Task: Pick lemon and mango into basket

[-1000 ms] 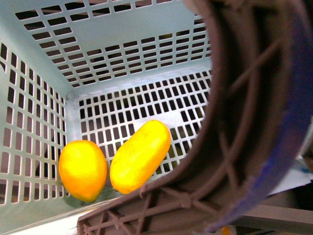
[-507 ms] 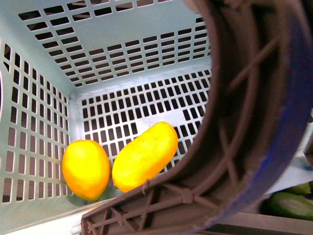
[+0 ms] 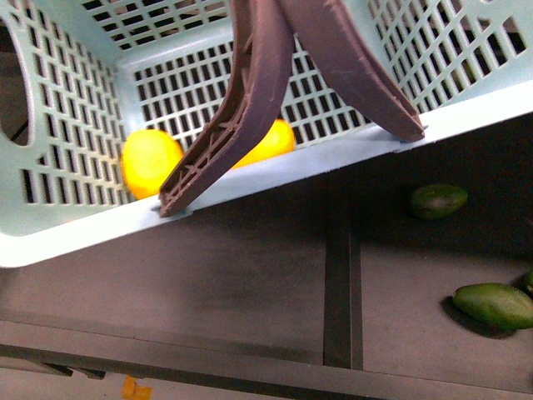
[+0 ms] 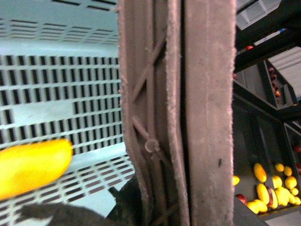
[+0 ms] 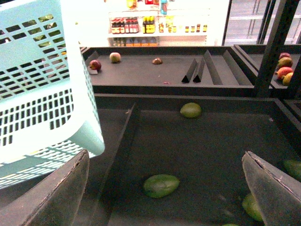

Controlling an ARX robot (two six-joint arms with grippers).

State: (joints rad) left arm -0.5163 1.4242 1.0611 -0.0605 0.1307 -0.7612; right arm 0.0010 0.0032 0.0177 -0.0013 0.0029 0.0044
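Lemon (image 3: 151, 162) in basket (image 3: 75, 233); right gripper (image 5: 164, 183) jaws spread, nothing between; left jaws untellable

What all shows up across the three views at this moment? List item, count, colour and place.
basket: one, light turquoise, raised over the dark shelf
handles: two, brown, swung up side by side
lemon: one, yellow, inside the basket
mango: one, yellow-orange, inside the basket, partly behind a handle
green fruits: several, on the dark shelf bin
yellow fruits: a heap, in a far bin
right gripper: open, over the green fruits
left gripper: not clearly visible
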